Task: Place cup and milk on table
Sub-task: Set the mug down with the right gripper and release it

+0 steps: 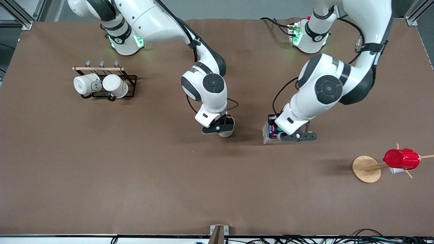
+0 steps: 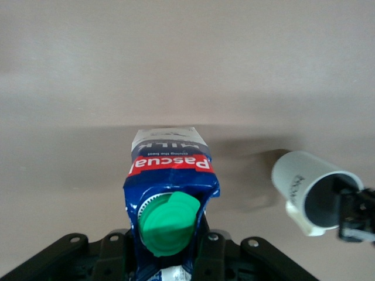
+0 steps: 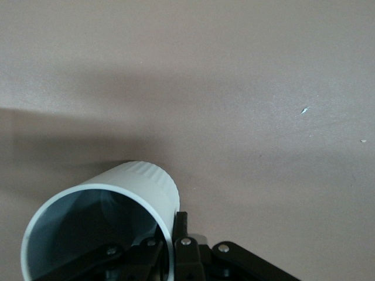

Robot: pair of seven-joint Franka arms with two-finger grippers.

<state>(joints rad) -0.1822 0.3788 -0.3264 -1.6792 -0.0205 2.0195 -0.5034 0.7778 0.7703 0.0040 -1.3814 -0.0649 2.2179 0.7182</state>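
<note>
My right gripper (image 1: 222, 129) is shut on the rim of the grey-beige cup (image 1: 226, 133), one finger inside and one outside, low over the middle of the brown table (image 1: 135, 176). In the right wrist view the cup (image 3: 111, 211) shows its dark inside, with the gripper (image 3: 171, 241) pinching its wall. My left gripper (image 1: 277, 135) is shut on the milk (image 1: 269, 133), upright and low over the table beside the cup, toward the left arm's end. In the left wrist view the milk (image 2: 170, 170) shows its green cap (image 2: 169, 225) between the gripper's (image 2: 167, 253) fingers; the cup (image 2: 309, 188) is beside it.
A black wire rack (image 1: 130, 79) with two white mugs (image 1: 87, 84) stands toward the right arm's end. A round wooden disc (image 1: 365, 168) with a peg stand carries a red ribbed cup (image 1: 401, 158) toward the left arm's end, nearer the front camera.
</note>
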